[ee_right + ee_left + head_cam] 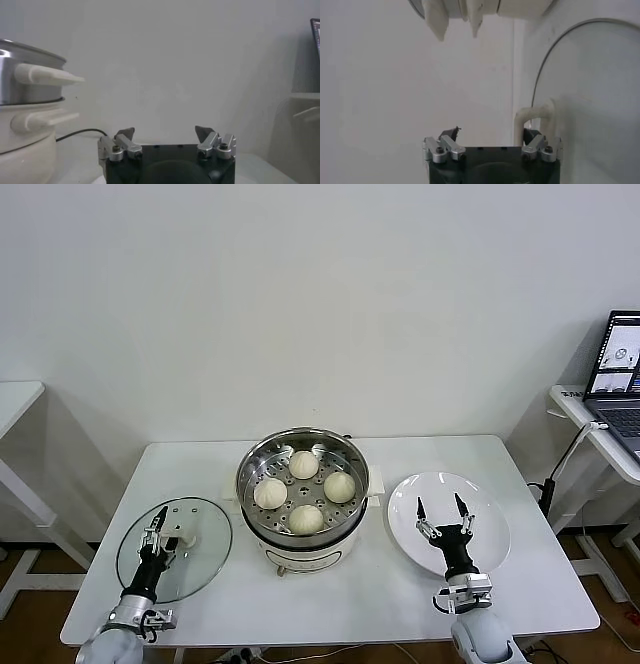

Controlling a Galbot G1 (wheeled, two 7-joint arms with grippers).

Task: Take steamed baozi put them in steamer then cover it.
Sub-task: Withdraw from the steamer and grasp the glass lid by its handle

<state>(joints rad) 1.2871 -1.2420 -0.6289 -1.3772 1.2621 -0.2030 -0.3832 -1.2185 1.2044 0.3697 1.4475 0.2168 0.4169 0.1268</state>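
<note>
Desk [200,474] carries everything. Steamer [257,461] at centre, uncovered, all four baozi [306,518] on its tray. Cover [205,556] lies flat left of it; plate [490,519] on the right. Left claw [163,527] over the cover, fingers straddling its handle [182,539], not closed. Right claw [440,507] over the plate, wide, holding nothing.

**Surroundings of the work area**

A white rectangular table [560,584] is set against a plain white wall [320,294]. A round white plate [490,509] is placed on the table's right part. At the far right, an open laptop [620,369] with a lit screen is seen on a white side desk [590,419], and a dark cable [565,459] is hung down from it. Part of another white table [15,399] is seen at the far left.
</note>
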